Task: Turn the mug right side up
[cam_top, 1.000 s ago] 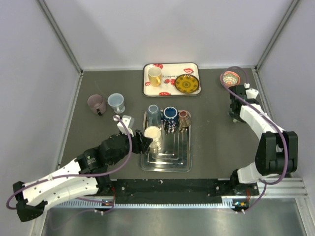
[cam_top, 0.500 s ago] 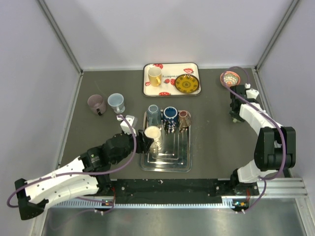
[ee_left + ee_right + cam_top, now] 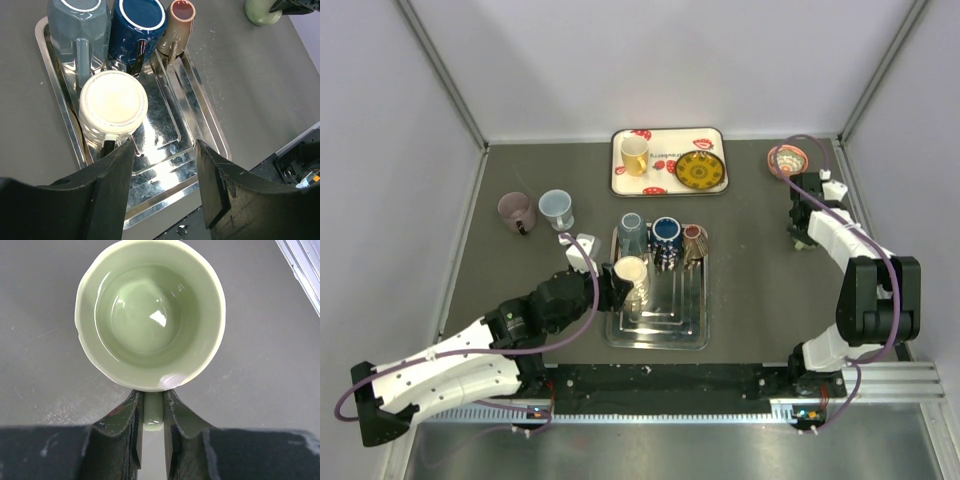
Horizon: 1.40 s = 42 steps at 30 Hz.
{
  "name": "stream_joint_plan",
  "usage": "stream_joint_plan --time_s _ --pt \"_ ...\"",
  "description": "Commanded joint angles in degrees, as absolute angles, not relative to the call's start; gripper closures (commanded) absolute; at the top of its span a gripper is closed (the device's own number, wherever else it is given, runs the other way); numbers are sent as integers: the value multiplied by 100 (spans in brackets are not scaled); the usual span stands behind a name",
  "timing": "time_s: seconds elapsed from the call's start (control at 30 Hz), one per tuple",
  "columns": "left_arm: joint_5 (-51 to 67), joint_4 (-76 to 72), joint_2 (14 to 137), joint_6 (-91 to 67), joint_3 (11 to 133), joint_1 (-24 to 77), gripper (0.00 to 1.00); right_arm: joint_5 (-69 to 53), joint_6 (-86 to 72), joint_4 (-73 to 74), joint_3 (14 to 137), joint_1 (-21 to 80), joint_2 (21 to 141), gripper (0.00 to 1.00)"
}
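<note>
A cream mug (image 3: 113,102) stands upside down, base up, in the metal tray (image 3: 202,107); it also shows in the top view (image 3: 630,272). My left gripper (image 3: 164,150) is open and empty, just near of the cream mug with its handle by my left finger; in the top view the gripper (image 3: 617,291) sits at the tray's left side. A green mug (image 3: 150,315) stands upright, mouth up, on the table at the right. My right gripper (image 3: 152,399) is shut on its handle; in the top view the gripper (image 3: 801,231) hides the mug.
A grey-blue mug (image 3: 80,30), a dark blue mug (image 3: 137,27) and a tan mug (image 3: 179,20) stand upside down at the tray's far end. A white tray (image 3: 669,187) holds a yellow mug and plate. A pink bowl (image 3: 787,159), purple mug (image 3: 517,211) and blue cup (image 3: 556,208) stand apart.
My left gripper has crept slightly forward beside the cream mug. The right arm has barely shifted and just taken hold of the green mug's handle.
</note>
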<state>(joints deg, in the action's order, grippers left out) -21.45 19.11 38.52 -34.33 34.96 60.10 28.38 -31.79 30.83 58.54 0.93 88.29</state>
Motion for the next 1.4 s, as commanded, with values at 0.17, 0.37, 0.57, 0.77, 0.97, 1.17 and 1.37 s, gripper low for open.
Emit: stream_joint_plan --time_s 0.17,0.37,0.57,0.77,0.97,1.17,1.37 --pt "-2101 1626 3700 -3463 3437 6029 43 2751 -3085 2909 5617 -114 8755 100" --pt "-2092 1617 3665 -3472 3419 6029 44 2286 -3015 2742 5353 -114 7973 100" --pt "-2188 1591 3691 -3445 3498 6029 44 2039 -2918 2918 5116 -62 7059 100" --pt "-2180 1503 3814 -3419 3656 6029 44 1723 -2918 3146 4826 263 5969 100" --pt "-1995 1292 4253 -3489 3806 6029 44 1415 -2944 3349 4632 378 5424 100" --pt "-1460 652 4412 -3682 3692 6029 45 538 -3181 3016 4307 404 4905 100" --pt "-616 -1594 4386 -4069 3059 6029 37 -1009 -3664 2295 4342 799 4193 100"
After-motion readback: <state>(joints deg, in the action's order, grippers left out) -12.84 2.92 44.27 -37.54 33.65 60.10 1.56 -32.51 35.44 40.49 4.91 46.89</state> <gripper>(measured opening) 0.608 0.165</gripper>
